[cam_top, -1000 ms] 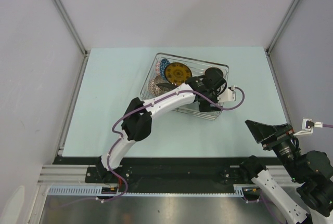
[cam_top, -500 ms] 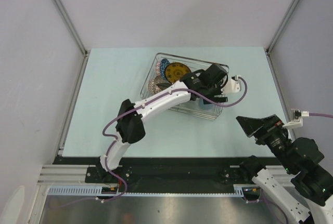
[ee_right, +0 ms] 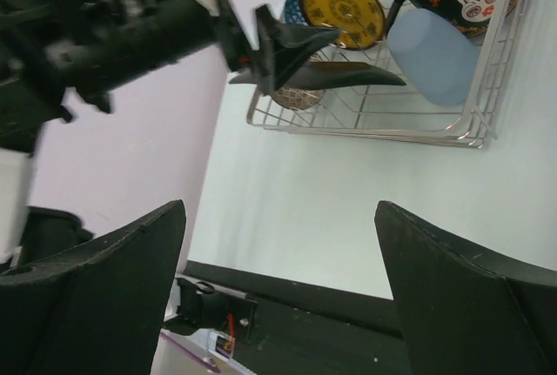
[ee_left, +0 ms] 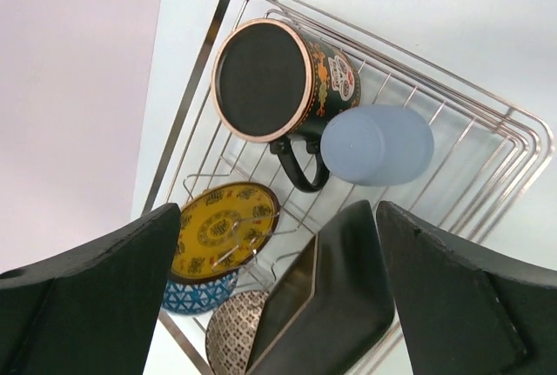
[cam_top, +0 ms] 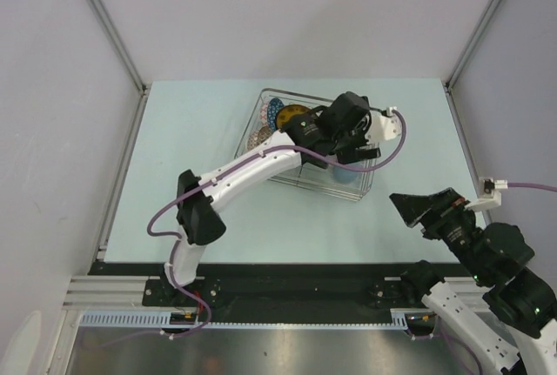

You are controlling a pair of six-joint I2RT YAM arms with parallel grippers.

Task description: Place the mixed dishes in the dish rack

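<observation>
silver rack (ee_left: 531,144) beneath left claw (ee_left: 278,210) holds all dishes (ee_left: 261,79) — claw has lifted off, wide open, empty; right claw (ee_right: 280,208) likewise — loading looks done.

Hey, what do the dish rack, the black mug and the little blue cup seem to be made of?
Dish rack: thin bright wire with sharp glints, so metal, probably chromed or stainless. Black mug: slight sheen, printed decoration, thick rim, likely glazed ceramic. Light-blue cup: smooth, matte, even colour; plastic or matte ceramic, can't tell.

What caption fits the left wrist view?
Open left gripper above the dish rack loaded with black mug, blue cup, yellow plate.
</observation>
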